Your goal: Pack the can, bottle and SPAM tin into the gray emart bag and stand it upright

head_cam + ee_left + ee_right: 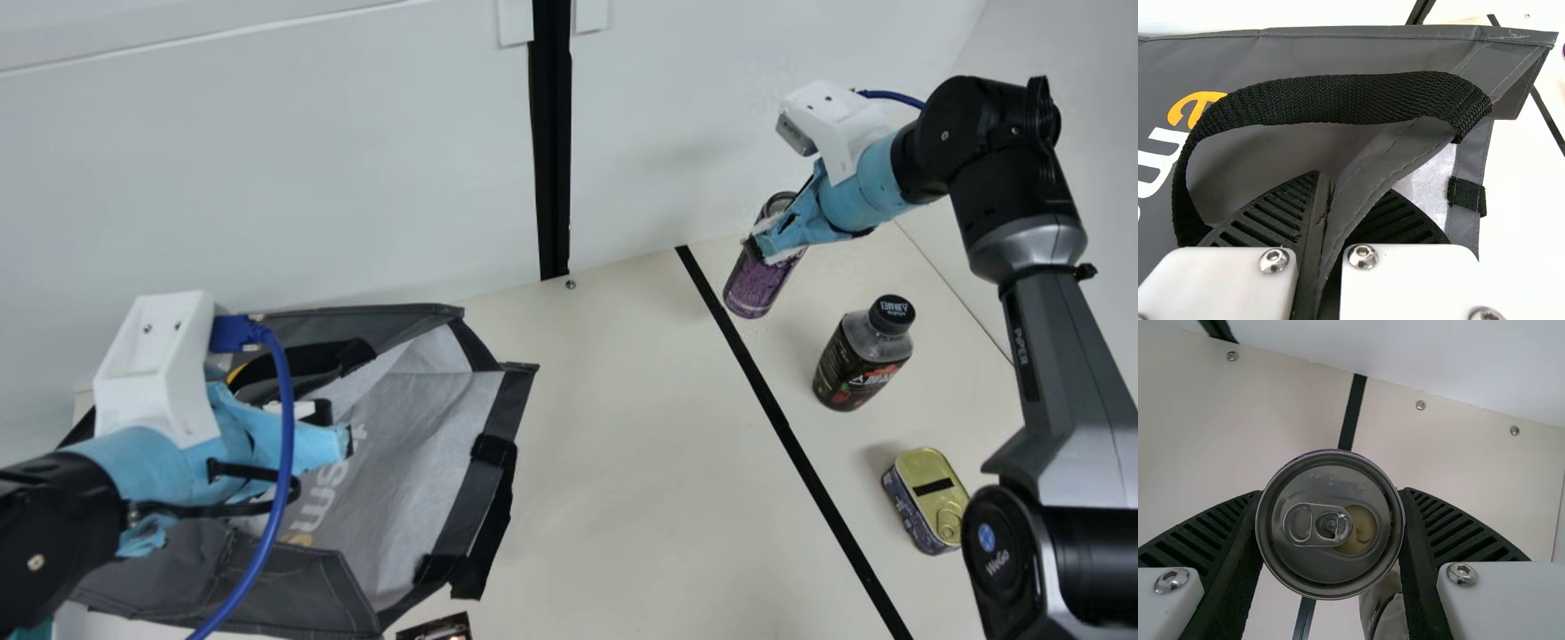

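Grasping the can (756,289) around its sides, the right hand (772,249) is over the bench (622,427), near the back wall (400,160). The bottle (861,357) stands upright nearby, and the SPAM tin (938,500) (gold lid up, pull ring and all) rests in front of it, near the right arm; both are on the same side of the black strip (782,418). Across the strip, the left hand (333,425) clenches the edge of the gray emart bag (418,444), whose pale inside shows; a black strap (1338,100) arches beside the grip.
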Robot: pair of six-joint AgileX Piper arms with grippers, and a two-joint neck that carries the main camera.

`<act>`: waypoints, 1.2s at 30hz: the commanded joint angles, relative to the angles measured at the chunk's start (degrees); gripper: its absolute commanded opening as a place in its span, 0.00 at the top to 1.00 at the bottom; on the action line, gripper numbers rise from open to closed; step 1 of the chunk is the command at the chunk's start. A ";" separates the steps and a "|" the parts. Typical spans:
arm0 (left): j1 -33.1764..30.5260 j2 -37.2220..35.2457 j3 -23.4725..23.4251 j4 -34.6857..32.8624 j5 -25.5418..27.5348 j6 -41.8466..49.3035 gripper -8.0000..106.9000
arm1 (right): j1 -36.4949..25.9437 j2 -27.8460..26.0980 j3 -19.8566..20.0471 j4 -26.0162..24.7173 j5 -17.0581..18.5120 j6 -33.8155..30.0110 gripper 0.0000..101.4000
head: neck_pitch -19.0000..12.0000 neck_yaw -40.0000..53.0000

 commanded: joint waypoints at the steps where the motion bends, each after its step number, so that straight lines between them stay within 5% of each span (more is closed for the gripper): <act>1: 0.00 0.00 0.00 0.00 0.00 0.00 1.00 | 0.27 -0.96 1.30 0.38 -0.03 -1.01 1.00 | -1.30 -0.05; 36: 0.00 0.00 0.00 0.00 0.00 0.00 1.00 | 8.86 -15.86 22.49 9.54 -0.03 -19.88 1.00 | -1.30 -0.05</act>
